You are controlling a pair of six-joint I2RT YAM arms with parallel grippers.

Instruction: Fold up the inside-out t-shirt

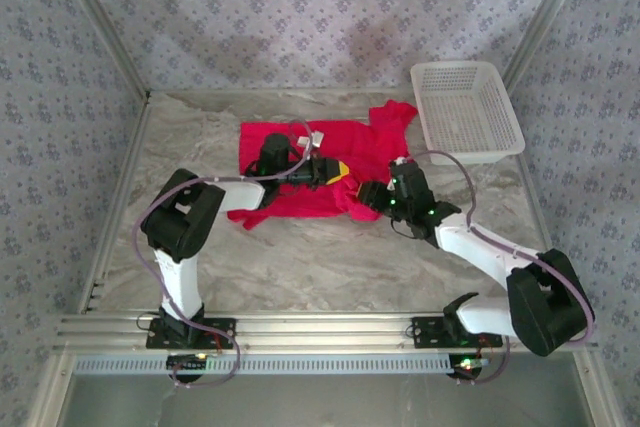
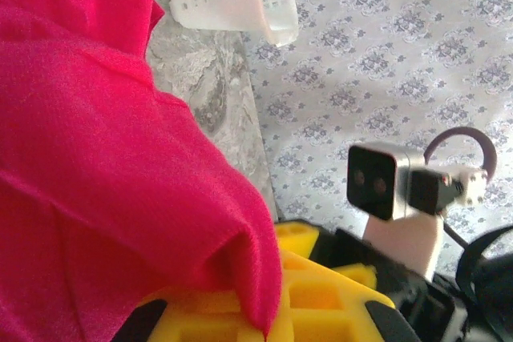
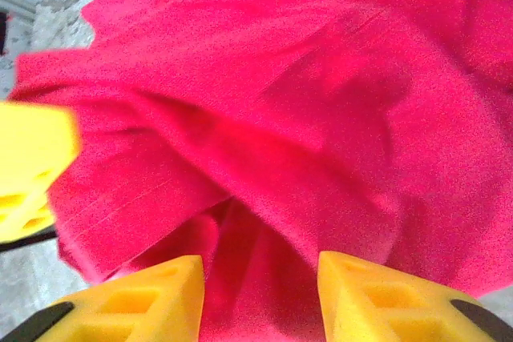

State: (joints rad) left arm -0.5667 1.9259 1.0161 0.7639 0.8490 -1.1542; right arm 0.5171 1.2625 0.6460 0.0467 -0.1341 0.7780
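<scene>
Your left gripper (image 1: 335,171) is clamped on the t-shirt (image 1: 340,139), which lies crosswise on the table (image 1: 300,267). Your right gripper (image 3: 260,278) stands open, red fold straight ahead between its jaws.

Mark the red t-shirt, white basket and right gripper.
red t-shirt (image 1: 355,147), top external view, bare cloth right of centre.
white basket (image 1: 465,107), top external view, mesh floor.
right gripper (image 3: 258,278), right wrist view, midway between fingertips.

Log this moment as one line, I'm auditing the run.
left fingers: shut on t-shirt | right fingers: open, t-shirt between | basket: right of t-shirt
</scene>
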